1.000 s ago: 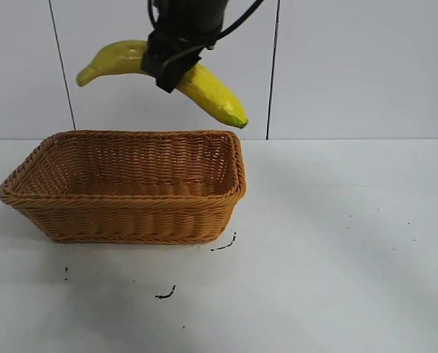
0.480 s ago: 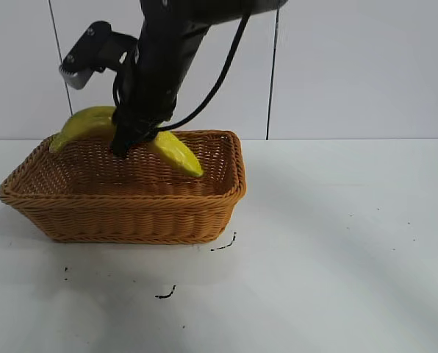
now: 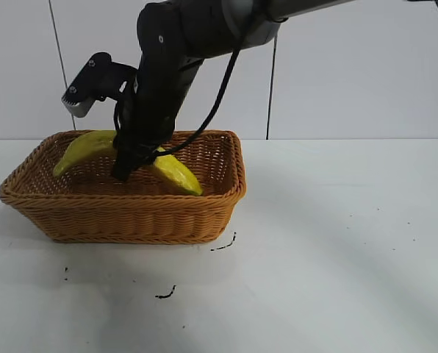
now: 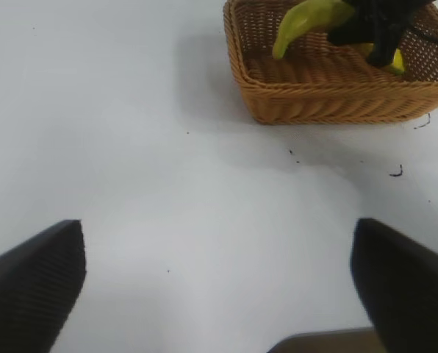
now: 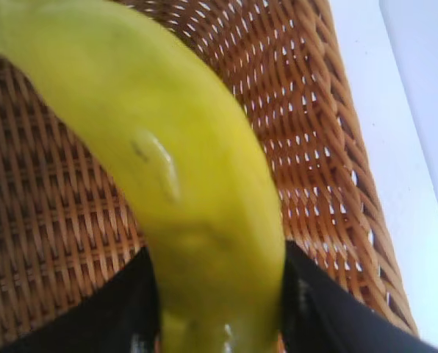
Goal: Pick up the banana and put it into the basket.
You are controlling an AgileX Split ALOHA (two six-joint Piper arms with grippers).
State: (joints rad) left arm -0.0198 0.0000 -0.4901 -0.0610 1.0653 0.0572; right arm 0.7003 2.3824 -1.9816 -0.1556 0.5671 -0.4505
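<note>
White surface and pale panelled wall form the setting; a few small dark marks lie on the surface in front of the basket.

Long, curved yellow banana sits inside the rectangular light-brown woven wicker basket, its middle raised and both ends sloping down toward the basket floor. One end points toward the basket's left short wall, the other toward the right short wall. In the exterior view the banana's ends show on either side of the right gripper.

Right gripper reaches down into the basket from above, with its jaws one on each side of the banana's middle. In the right wrist view the two black jaws flank the banana closely on both sides; whether they are clamped on it or released cannot be told.

Left gripper is parked well apart from the basket, high over bare surface, with its two black jaws spread wide and nothing between them.
</note>
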